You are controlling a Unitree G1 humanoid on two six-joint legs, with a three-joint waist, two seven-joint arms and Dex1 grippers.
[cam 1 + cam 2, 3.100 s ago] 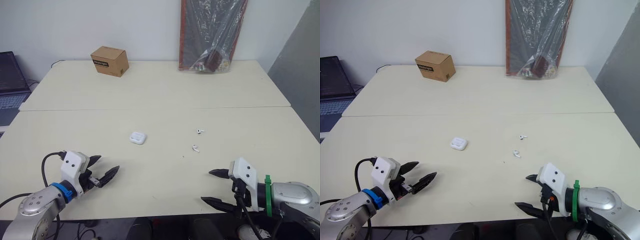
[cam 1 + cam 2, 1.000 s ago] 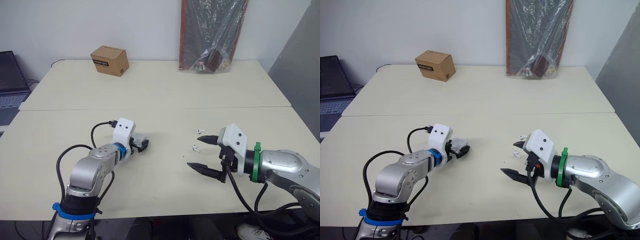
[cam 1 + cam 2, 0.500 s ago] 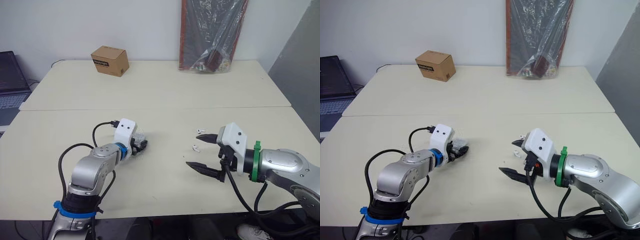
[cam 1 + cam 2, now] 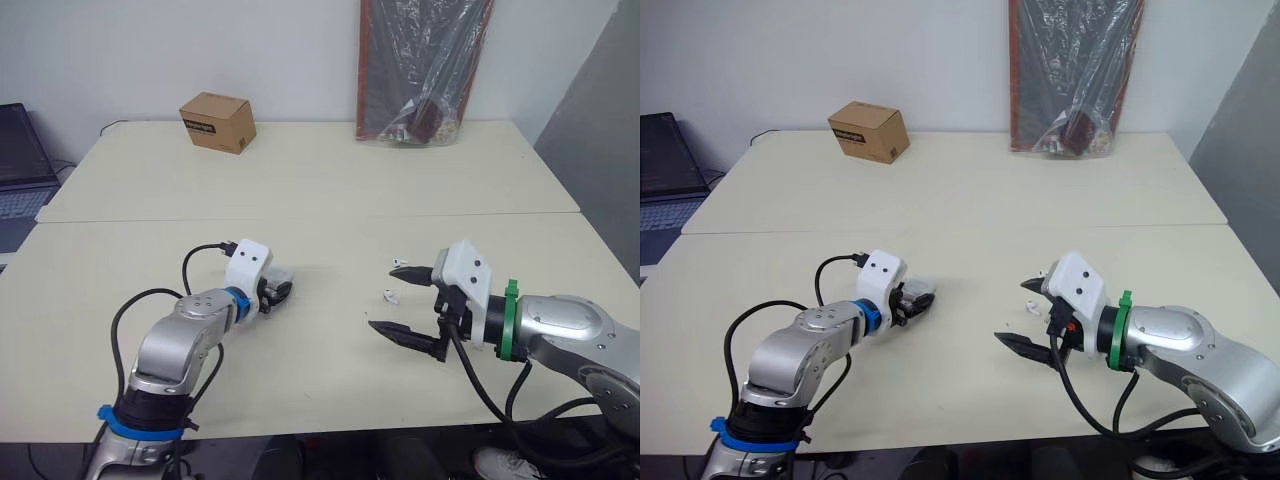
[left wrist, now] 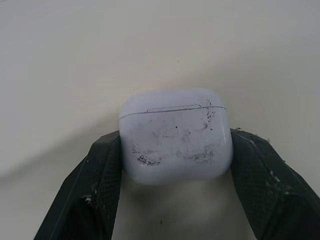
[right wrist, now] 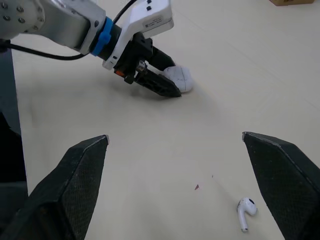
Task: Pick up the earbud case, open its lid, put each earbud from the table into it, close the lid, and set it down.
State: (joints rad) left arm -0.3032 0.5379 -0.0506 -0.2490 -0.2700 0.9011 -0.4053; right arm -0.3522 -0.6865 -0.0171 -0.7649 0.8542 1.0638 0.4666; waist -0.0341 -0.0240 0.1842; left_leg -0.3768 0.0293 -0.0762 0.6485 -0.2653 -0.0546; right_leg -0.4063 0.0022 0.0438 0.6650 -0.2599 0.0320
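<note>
Left gripper (image 4: 279, 291) was clamped on the case (image 5: 176, 135), one black finger pressed to each side. Its arm was bent at the elbow and lay low over the table (image 4: 320, 180), forearm reaching toward 2 o'clock. Right gripper (image 6: 175, 136) hung well above the table, pointed toward 9 o'clock, its wedge-shaped, finely textured fingers spread wide with nothing between them.

The case was a rounded white plastic shell, smooth but scuffed with dark specks, its lid shut along a thin seam (resting on the table or just off it, I could not tell). Two small white earbuds lay loose at 3 o'clock from the case: one (image 4: 390, 295) just beside the right gripper, the other (image 4: 399, 262) near it at 12 o'clock. On the matte cream table, a cardboard box (image 4: 217, 121) stood at 11 o'clock.
</note>
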